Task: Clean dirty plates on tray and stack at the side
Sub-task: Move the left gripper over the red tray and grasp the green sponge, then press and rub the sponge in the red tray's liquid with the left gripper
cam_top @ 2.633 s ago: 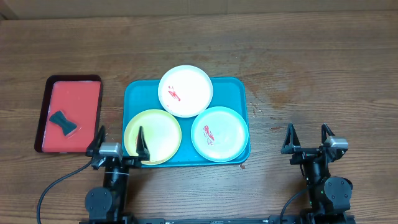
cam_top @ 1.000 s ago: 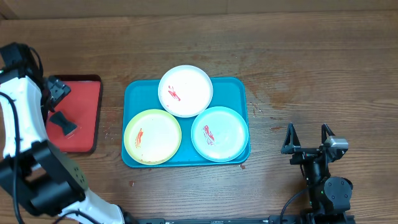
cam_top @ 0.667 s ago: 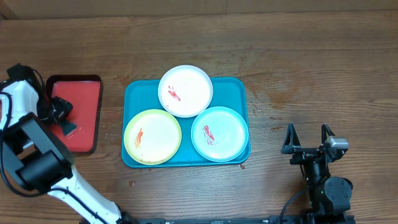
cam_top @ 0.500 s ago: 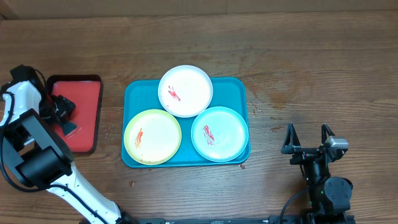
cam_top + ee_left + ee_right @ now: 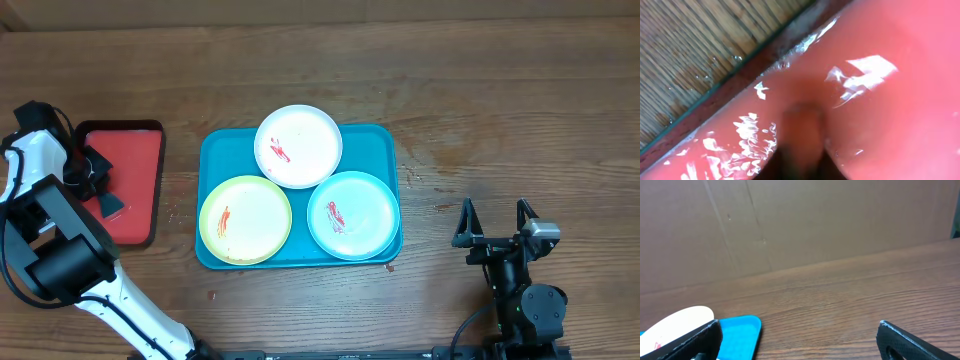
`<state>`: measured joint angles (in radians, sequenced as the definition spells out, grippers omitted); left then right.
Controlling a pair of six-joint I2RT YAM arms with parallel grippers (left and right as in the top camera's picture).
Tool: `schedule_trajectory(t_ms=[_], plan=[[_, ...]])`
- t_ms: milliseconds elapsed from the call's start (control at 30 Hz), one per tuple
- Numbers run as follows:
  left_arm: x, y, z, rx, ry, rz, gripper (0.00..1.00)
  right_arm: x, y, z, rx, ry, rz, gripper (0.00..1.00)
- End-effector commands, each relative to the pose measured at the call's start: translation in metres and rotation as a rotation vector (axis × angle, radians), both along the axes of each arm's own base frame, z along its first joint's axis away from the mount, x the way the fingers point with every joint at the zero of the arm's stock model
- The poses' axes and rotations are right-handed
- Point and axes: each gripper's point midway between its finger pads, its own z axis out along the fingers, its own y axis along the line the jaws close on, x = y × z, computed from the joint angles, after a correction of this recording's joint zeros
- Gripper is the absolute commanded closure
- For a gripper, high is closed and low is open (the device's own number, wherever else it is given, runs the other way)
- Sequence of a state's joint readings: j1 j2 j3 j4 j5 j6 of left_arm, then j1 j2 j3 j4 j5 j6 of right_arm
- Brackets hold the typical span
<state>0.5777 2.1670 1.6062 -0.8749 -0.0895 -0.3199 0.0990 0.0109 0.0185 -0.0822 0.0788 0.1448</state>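
1. My left gripper (image 5: 88, 172) hangs low over the red tray (image 5: 135, 190) at the left end of the tabletop (image 5: 500, 100). Its tips are a small dark tangle from above, and I cannot tell whether the jaws are closed or apart.
2. The dark sponge (image 5: 108, 203) pokes out just beside that gripper; contact is unclear.
3. My left wrist camera gives only glossy red blur, a strip of wood grain and an unreadable dark shape at the bottom edge.
4. My right gripper (image 5: 493, 222) sits spread wide and empty at the near right, well apart from the tray (image 5: 385, 140).
5. The teal tray lies mid-tabletop, its long axis running left to right.
6. Three plates lie on it face up, each smeared red: white plate (image 5: 299, 146) overhanging the far rim, yellow-green plate (image 5: 245, 220) near left, mint plate (image 5: 352, 215) near right.
7. My right wrist camera crops the white plate and a tray corner at lower left.
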Motion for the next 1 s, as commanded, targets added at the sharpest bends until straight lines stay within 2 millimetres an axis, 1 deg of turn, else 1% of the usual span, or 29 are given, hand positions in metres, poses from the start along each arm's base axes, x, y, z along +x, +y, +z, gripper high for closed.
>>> schedule_trajectory(t_ms=[0, 33, 67, 100, 133, 167, 200, 300, 333, 367, 467, 533, 600, 633, 733, 767, 800, 833, 967], plan=[[-0.007, -0.008, -0.010, -0.038, 0.037, -0.010, 0.86, 0.000, 0.000, -0.002, -0.004, -0.003, -0.002, 0.00], [-0.009, -0.010, -0.010, -0.045, 0.047, -0.010, 0.69, 0.000, 0.000, -0.002, -0.004, -0.003, -0.002, 0.00], [-0.013, -0.012, -0.010, -0.056, 0.063, -0.010, 0.37, 0.000, 0.000, -0.002, -0.004, -0.003, -0.002, 0.00], [-0.018, -0.015, -0.010, -0.068, 0.082, -0.010, 0.09, 0.000, 0.000, -0.002, -0.004, -0.003, -0.002, 0.00], [-0.023, -0.019, -0.010, -0.082, 0.103, -0.010, 0.00, 0.000, 0.000, -0.002, -0.004, -0.003, -0.002, 0.00], [-0.032, -0.025, -0.010, -0.108, 0.141, -0.009, 0.00, 0.000, 0.000, -0.002, -0.004, -0.003, -0.002, 0.00], [-0.037, -0.028, -0.010, -0.122, 0.161, -0.009, 0.00, 0.000, 0.000, -0.002, -0.004, -0.003, -0.002, 0.00], [-0.045, -0.042, -0.009, -0.187, 0.187, -0.009, 0.00, 0.000, 0.000, -0.002, -0.004, -0.003, -0.002, 0.00], [-0.046, -0.046, -0.009, -0.205, 0.189, -0.009, 0.08, 0.000, 0.000, -0.002, -0.004, -0.003, -0.002, 0.00], [-0.048, -0.049, -0.008, -0.224, 0.191, -0.009, 0.19, 0.000, 0.000, -0.002, -0.004, -0.003, -0.002, 0.00], [-0.050, -0.052, -0.008, -0.237, 0.198, -0.008, 0.45, 0.000, 0.000, -0.002, -0.004, -0.003, -0.002, 0.00], [-0.050, -0.052, -0.008, -0.237, 0.198, -0.007, 0.71, 0.000, 0.000, -0.002, -0.004, -0.003, -0.002, 0.00], [-0.050, -0.052, -0.008, -0.237, 0.198, -0.007, 0.91, 0.000, 0.000, -0.002, -0.004, -0.003, -0.002, 0.00], [-0.049, -0.052, -0.008, -0.237, 0.198, -0.007, 0.96, 0.000, 0.000, -0.002, -0.004, -0.003, -0.002, 0.00], [-0.049, -0.052, -0.008, -0.236, 0.196, -0.007, 0.96, 0.000, 0.000, -0.002, -0.004, -0.003, -0.002, 0.00], [-0.048, -0.051, -0.008, -0.232, 0.191, -0.007, 0.79, 0.000, 0.000, -0.002, -0.004, -0.003, -0.002, 0.00], [-0.046, -0.050, -0.008, -0.227, 0.183, -0.007, 0.25, 0.000, 0.000, -0.002, -0.004, -0.003, -0.002, 0.00], [-0.044, -0.048, -0.009, -0.222, 0.174, -0.008, 0.00, 0.000, 0.000, -0.002, -0.004, -0.003, -0.002, 0.00], [-0.031, -0.039, -0.010, -0.182, 0.123, -0.011, 0.00, 0.000, 0.000, -0.002, -0.004, -0.003, -0.002, 0.00]])
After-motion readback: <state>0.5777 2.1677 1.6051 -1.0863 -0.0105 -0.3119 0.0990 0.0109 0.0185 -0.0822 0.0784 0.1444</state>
